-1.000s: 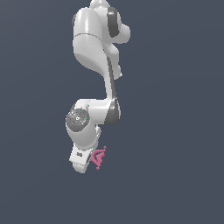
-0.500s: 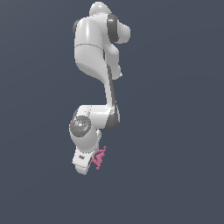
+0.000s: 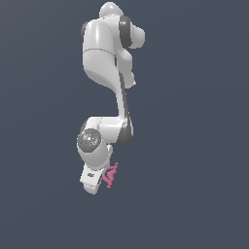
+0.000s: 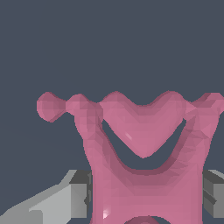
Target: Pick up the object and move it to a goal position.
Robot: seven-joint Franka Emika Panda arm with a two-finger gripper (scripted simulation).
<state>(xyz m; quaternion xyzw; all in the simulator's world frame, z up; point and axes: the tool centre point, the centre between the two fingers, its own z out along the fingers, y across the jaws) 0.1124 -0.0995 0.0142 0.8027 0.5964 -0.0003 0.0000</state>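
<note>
Change: arm marginally shifted since 0.5 s ago; grasp unchanged.
Gripper: pinching pink object between fingers.
Surroundings: plain dark backdrop, unobstructed all around.

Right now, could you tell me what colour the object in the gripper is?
Pink all over; the object shows best in the wrist view.
</note>
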